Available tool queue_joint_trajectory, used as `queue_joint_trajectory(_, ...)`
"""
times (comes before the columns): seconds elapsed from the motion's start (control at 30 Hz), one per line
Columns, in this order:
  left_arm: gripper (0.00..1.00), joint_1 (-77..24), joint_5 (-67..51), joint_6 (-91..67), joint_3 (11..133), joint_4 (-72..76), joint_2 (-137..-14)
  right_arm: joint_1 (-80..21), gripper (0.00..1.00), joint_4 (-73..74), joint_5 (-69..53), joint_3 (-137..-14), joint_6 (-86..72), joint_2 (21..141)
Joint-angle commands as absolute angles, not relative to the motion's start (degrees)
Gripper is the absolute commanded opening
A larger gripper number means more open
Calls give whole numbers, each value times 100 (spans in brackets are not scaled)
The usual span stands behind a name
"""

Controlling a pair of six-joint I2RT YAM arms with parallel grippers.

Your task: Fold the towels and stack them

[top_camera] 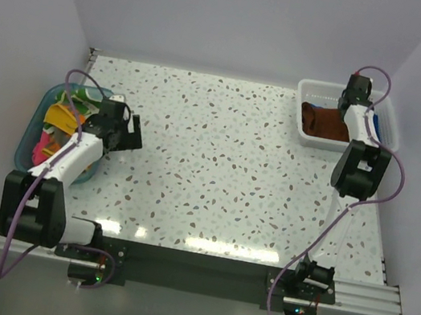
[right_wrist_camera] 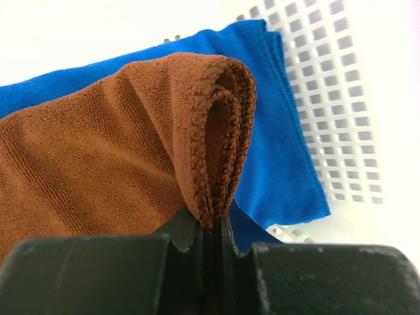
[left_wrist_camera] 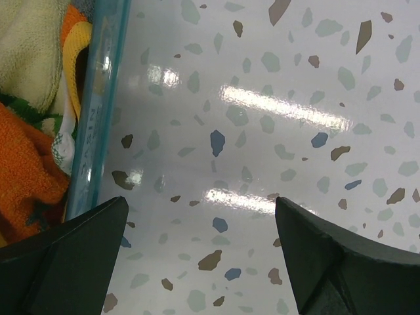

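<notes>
My right gripper is shut on the folded edge of the rust brown towel, which lies over the royal blue towel inside the white mesh basket. In the top view the brown towel fills the basket's left part and my right gripper hangs over it. My left gripper is open and empty above the speckled table, just right of the teal tub. The tub holds an orange towel, a pale yellow one and a green patterned one.
The speckled table lies between tub and basket. Grey walls close the back and both sides. The arm bases sit on the rail at the near edge.
</notes>
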State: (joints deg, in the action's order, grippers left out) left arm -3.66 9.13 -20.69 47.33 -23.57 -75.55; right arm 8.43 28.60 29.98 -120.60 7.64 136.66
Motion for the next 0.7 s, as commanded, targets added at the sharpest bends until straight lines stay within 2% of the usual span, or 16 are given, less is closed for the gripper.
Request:
queue_joint_trajectory(0.0, 100, -343, 826, -1942, 4711, -2118, -7620, 914, 4, 2400, 3480, -12050, 914, 13649)
queue_joint_trajectory(0.23, 100, -343, 774, -1934, 4693, -2092, -7699, 905, 4, 2224, 3595, -11979, 1055, 13527)
queue_joint_trajectory(0.53, 100, -343, 756, -1925, 4693, -2074, -7743, 914, 4, 2390, 2901, -11962, 888, 13175)
queue_joint_trajectory(0.67, 100, -343, 747, -1916, 4685, -2065, -7752, 914, 4, 2330, 2988, -11945, 940, 13034)
